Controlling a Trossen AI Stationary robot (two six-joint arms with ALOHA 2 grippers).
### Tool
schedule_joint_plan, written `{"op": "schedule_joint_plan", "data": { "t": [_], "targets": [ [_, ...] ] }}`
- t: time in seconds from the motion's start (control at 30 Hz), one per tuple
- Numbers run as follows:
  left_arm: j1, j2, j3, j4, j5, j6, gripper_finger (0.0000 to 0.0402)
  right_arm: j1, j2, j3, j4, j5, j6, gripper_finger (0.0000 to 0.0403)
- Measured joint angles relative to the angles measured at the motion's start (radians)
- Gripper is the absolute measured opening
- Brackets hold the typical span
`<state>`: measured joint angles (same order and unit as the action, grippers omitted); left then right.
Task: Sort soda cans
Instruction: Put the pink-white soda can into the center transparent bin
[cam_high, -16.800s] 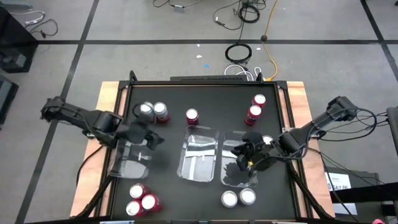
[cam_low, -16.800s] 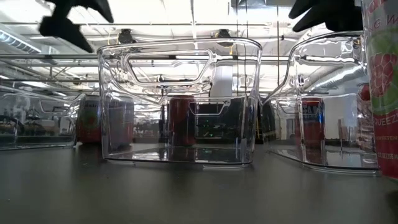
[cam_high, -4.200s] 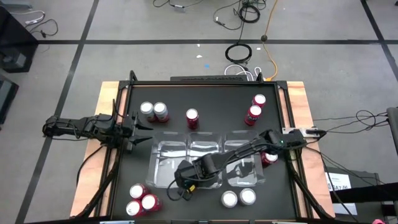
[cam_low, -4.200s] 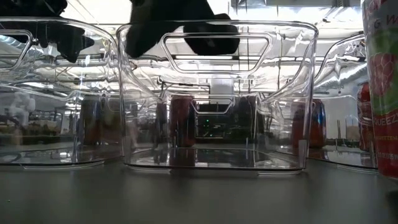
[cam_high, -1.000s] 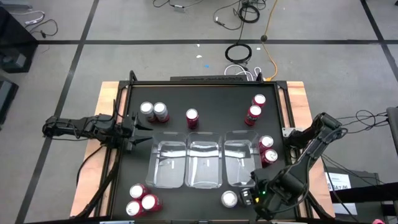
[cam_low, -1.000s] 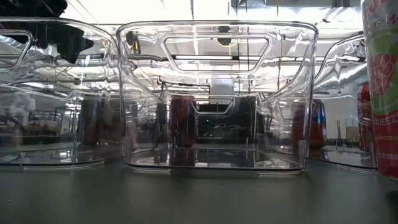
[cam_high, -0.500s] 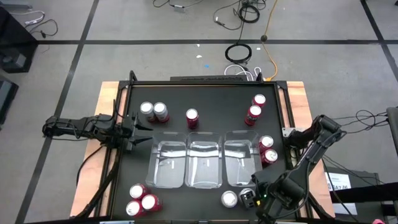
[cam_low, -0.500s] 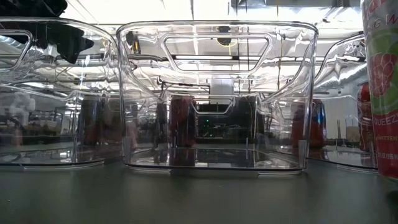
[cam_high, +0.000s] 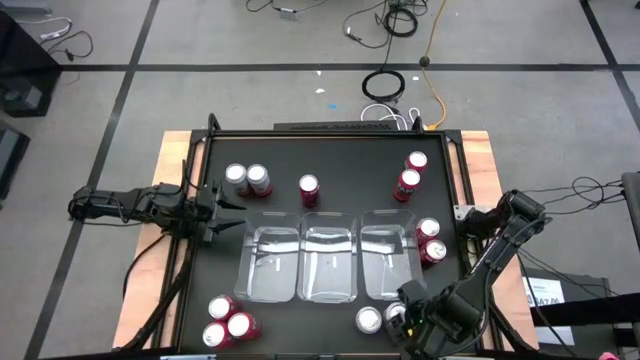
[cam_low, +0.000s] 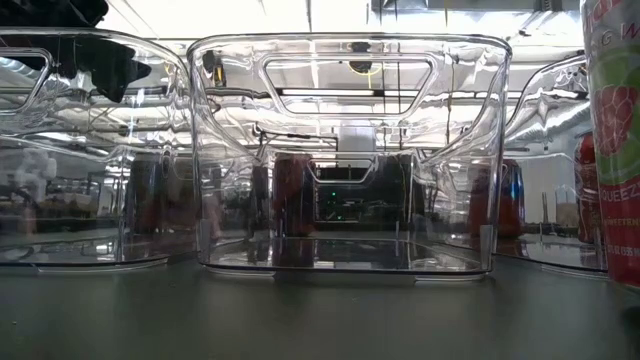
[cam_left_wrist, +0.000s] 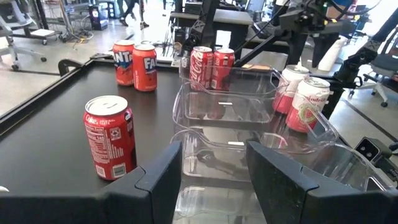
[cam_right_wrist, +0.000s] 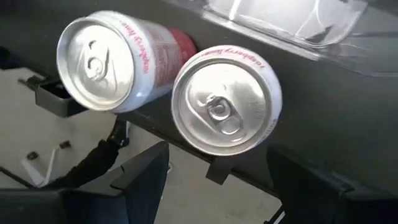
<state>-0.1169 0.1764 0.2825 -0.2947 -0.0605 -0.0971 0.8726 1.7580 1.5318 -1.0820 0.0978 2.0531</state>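
Observation:
Two silver-bodied soda cans stand upright on their bases by the table's near edge, right of the middle. My right gripper hangs open above them, looking down, one finger on either side of the right-hand can without touching it. Red cans stand in groups: far left, far middle, far right, right edge and near left. My left gripper waits open at the table's left edge, nothing between its fingers.
Three clear plastic trays stand side by side in the table's middle, just beyond the two silver cans; the middle one fills the low view. A can stands close to the low camera. The table's near rim lies right beside the cans.
My right arm has moved toward the table's near side, coming over the two silver cans at the near edge. The cans have stayed where they were, but the trays have moved closer together.

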Motion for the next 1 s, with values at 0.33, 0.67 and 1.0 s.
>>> {"op": "schedule_joint_plan", "data": {
  "t": [0.33, 0.67, 1.0],
  "targets": [
    [0.000, 0.000, 0.000, 0.000, 0.000, 0.000, 0.0190, 0.000, -0.001, 0.000, 0.023, -0.024, -0.052, 0.0265],
    [0.000, 0.000, 0.000, 0.000, 0.000, 0.000, 0.0190, 0.000, -0.001, 0.000, 0.030, -0.025, -0.057, 0.0265],
    [0.000, 0.000, 0.000, 0.000, 0.000, 0.000, 0.0190, 0.007, -0.009, 0.000, -0.004, -0.025, -0.016, 0.0279]
  ]
}}
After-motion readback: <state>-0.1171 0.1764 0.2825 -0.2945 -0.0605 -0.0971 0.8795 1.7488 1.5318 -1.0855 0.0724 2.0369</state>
